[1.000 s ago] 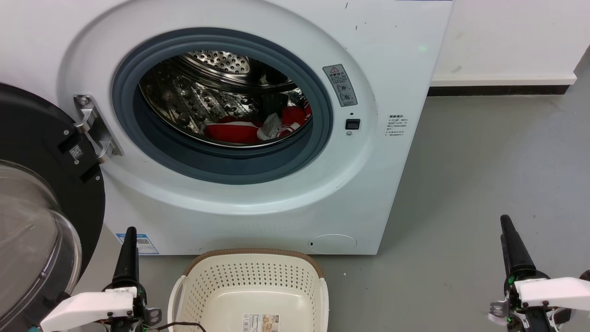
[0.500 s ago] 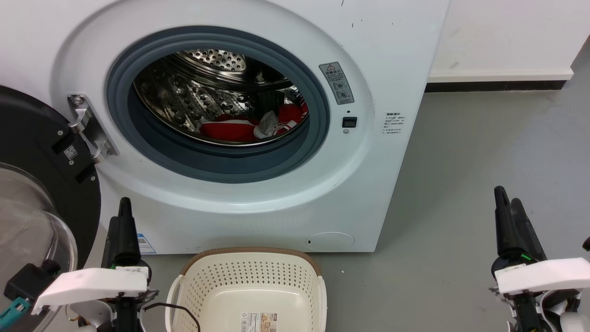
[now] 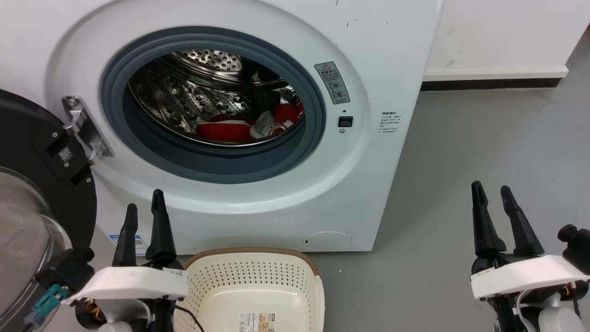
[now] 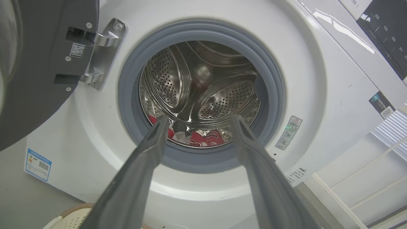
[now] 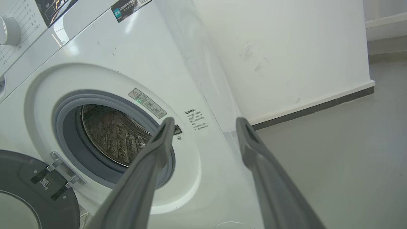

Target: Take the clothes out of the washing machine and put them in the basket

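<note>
2 sets of jaws gape empty. Clothes (image 3: 221, 131) heap left-to-right in the washing machine drum (image 3: 184, 99), up-frame, nearer the left jaws.

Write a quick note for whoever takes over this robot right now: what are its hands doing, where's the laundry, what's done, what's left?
Hands: left hand open, empty, beside the basket; right hand open, empty, above the floor right of the washing machine.
Things: red clothes lie in the drum; door open; basket on the floor before the machine, no clothes showing in it.
Done: nothing moved out yet.
Left: reach in, grasp the clothes, drop them in the basket.
</note>
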